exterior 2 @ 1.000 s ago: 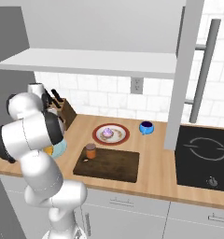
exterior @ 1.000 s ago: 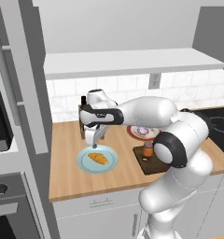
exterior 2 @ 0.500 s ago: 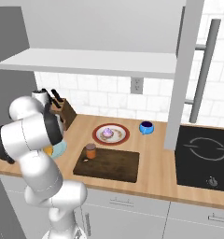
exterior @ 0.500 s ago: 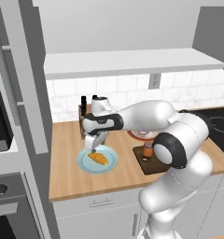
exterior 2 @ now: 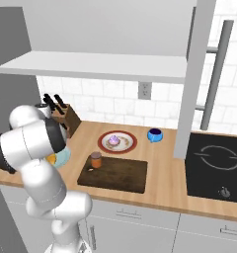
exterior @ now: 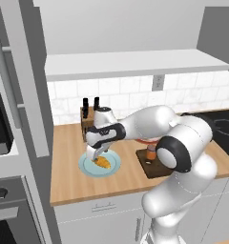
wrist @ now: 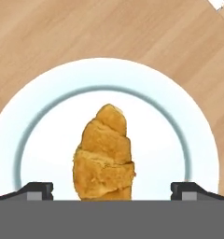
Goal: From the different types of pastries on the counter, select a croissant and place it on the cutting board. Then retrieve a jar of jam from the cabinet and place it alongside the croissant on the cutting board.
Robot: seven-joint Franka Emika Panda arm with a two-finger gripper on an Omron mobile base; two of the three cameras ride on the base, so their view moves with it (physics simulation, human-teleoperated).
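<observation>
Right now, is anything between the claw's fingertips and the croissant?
No. In the hand view the open claw straddles the croissant, with only the pale blue plate showing in the gaps on each side.

No legible text or labels, seemingly.
</observation>
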